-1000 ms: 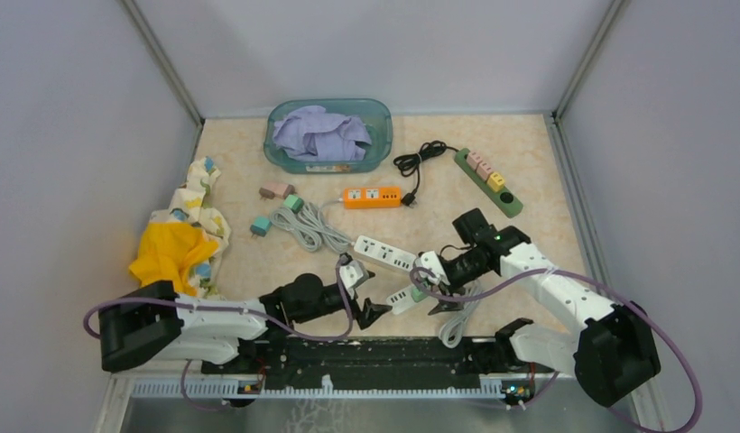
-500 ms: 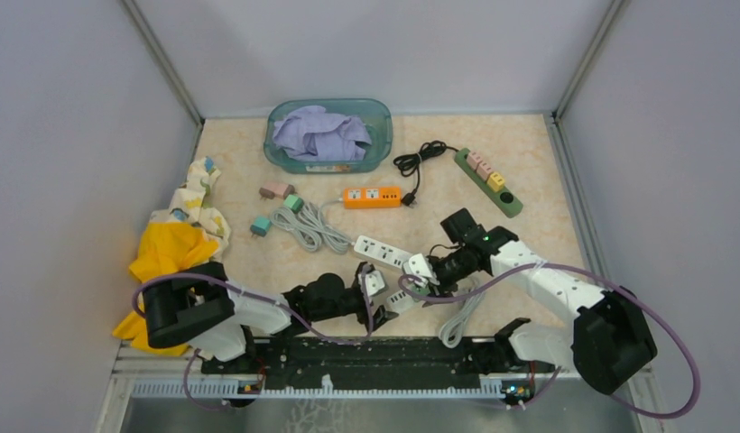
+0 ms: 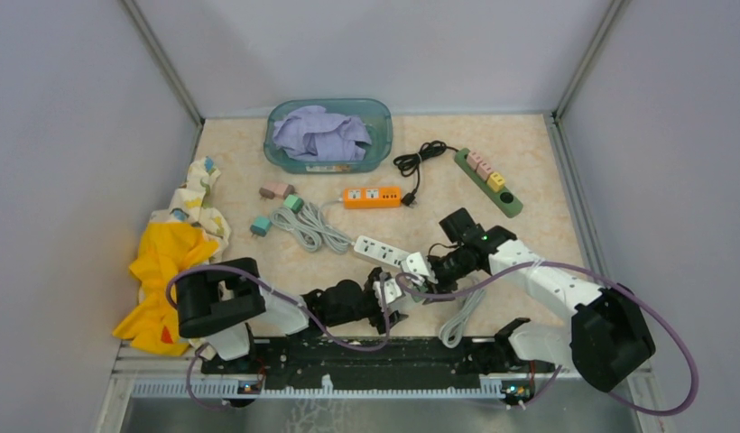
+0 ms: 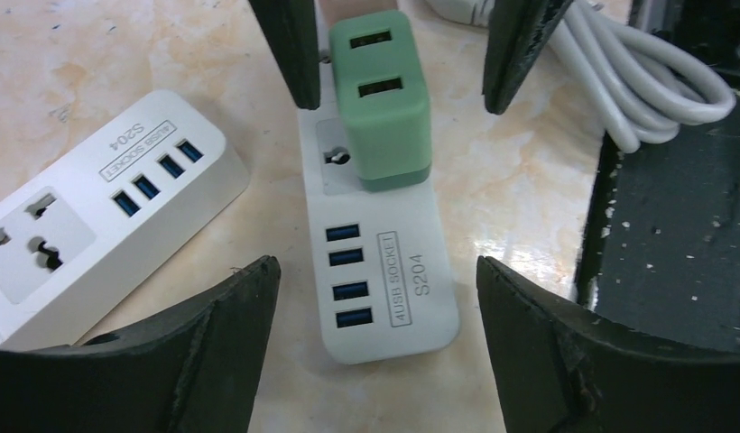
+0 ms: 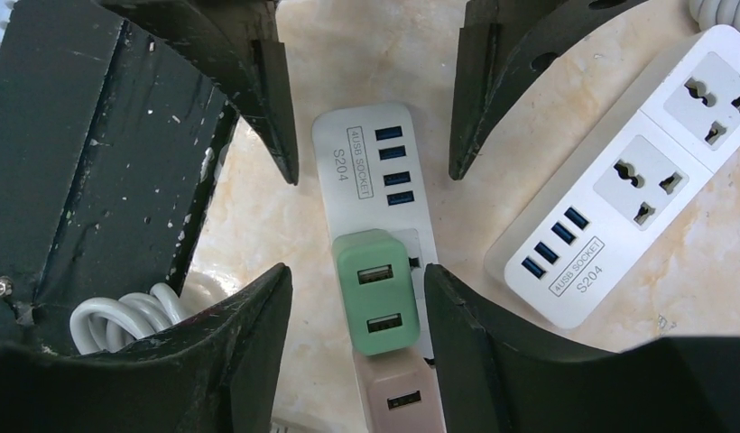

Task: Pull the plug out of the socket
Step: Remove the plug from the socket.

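Observation:
A small white socket strip (image 4: 389,280) lies near the table's front edge, with a green plug (image 5: 375,289) and a pink plug (image 5: 398,397) standing in it. My right gripper (image 5: 357,271) is open and straddles the green plug: the right finger is almost against it, and a gap shows on the left. My left gripper (image 4: 375,271) is open over the strip's USB end, with its fingers apart from both sides. In the top view the two grippers meet nose to nose, left gripper (image 3: 391,302) and right gripper (image 3: 419,275), and they hide most of the strip.
Another white power strip (image 3: 384,253) lies just beside it. A black rail (image 3: 366,352) and a looped white cable (image 3: 461,316) run along the near edge. Farther back are a grey coiled cable (image 3: 308,225), an orange strip (image 3: 373,197), a green strip (image 3: 488,181), a teal bin (image 3: 328,158) and a yellow cloth (image 3: 168,257).
My left arm has swung right, bringing its gripper to the strip's near end. The right gripper's jaws have narrowed around the green plug.

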